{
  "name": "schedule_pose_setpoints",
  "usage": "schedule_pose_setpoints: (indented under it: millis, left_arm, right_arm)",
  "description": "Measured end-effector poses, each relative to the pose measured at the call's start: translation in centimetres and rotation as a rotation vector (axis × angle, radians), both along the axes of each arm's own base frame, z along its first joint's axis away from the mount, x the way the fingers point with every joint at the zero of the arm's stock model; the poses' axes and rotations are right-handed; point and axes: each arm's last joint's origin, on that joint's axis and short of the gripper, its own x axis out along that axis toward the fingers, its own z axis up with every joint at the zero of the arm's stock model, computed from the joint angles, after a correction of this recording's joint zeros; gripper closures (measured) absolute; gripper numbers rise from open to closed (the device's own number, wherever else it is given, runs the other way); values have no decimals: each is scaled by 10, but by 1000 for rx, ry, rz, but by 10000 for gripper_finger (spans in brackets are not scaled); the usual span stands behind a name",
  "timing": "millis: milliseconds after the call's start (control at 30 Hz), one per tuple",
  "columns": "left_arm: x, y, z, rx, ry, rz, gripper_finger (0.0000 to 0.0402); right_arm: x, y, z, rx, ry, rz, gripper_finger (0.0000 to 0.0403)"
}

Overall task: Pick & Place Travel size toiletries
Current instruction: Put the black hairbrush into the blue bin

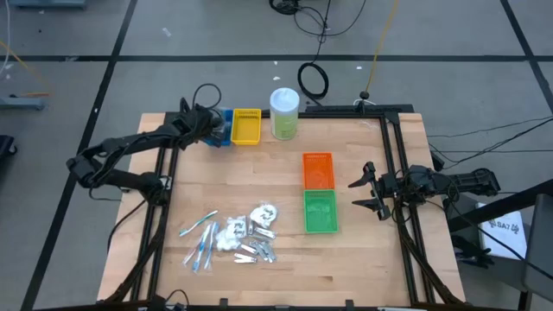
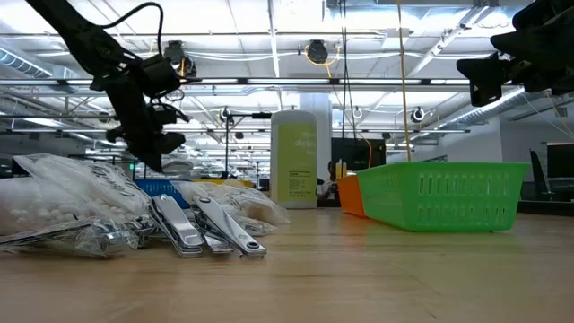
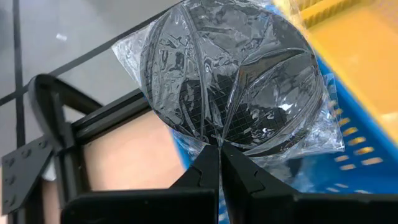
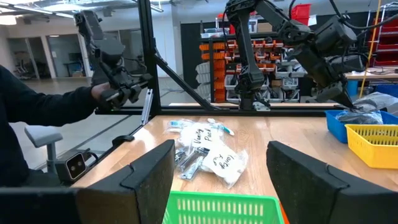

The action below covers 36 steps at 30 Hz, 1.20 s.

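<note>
A dark grey round pad (image 3: 230,74) in crinkled clear wrap is held in my left gripper (image 3: 219,163), which is shut on it over the blue tray (image 3: 311,186) at the table's far left (image 1: 213,130). The other toiletries, slim sticks, white packets and silvery pieces, lie in a pile (image 1: 233,238) near the table's near edge, also seen in the low view (image 2: 134,215). My right gripper (image 1: 359,194) is open and hovers right of the green tray (image 1: 320,210), touching nothing. My left gripper pinches the wrapped pad at its rim (image 3: 214,142) between its two shut fingertips. The fingers come slanting down from the table's left. The pad sticks out beyond the fingertips above the blue tray; I cannot tell whether it touches the tray.
A yellow tray (image 1: 246,127) stands beside the blue one, with a tall white canister with a white lid (image 1: 284,112) to its right. An orange tray (image 1: 318,169) sits behind the green one. Black frame rails (image 1: 393,164) run along both table sides. A person's dark sleeve (image 4: 37,102) shows beyond the table.
</note>
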Motion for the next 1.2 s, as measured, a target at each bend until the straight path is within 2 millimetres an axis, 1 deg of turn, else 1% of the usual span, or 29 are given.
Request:
schedule_pose_setpoints:
  millis: [167,500,700,800,1200]
  left_arm:
    - [-5,1,-2,-28,17,27,401]
    - [-3,-1,-2,-29,12,13,401]
    - [-1,-3,-3,-88,-75,6,401]
    - [0,-3,-4,-100,-85,7,401]
    - [5,4,-25,-158,-28,20,401]
  right_arm:
    - [0,0,0,0,0,0,161]
    - [0,0,0,0,0,0,161]
    - [0,0,0,0,0,0,161]
    - [0,0,0,0,0,0,161]
    - [0,0,0,0,0,0,161]
